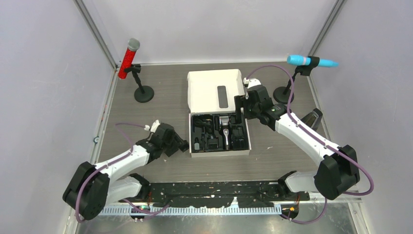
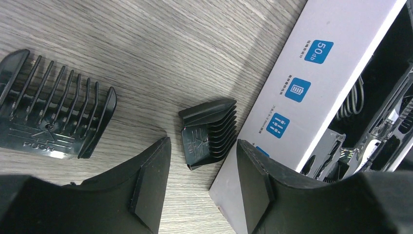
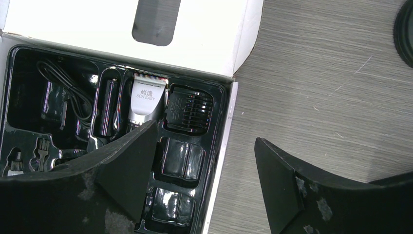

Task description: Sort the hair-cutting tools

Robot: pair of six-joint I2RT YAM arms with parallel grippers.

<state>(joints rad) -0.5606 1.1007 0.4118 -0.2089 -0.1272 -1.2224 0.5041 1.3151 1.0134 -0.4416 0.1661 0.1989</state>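
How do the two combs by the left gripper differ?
The big comb has longer, wider-spaced teeth than the small comb. The big comb lies clear of the box; the small comb lies beside it, just ahead of the open left gripper. Both are black and on the table.

My clipper (image 3: 146, 100) lies in the box's (image 1: 214, 90) tray (image 3: 180, 158), at the table's (image 1: 160, 165) middle, one comb (image 3: 189, 108) slotted just right of it, small comb (image 2: 209, 131) just left of the box, large comb (image 2: 53, 122) further left.
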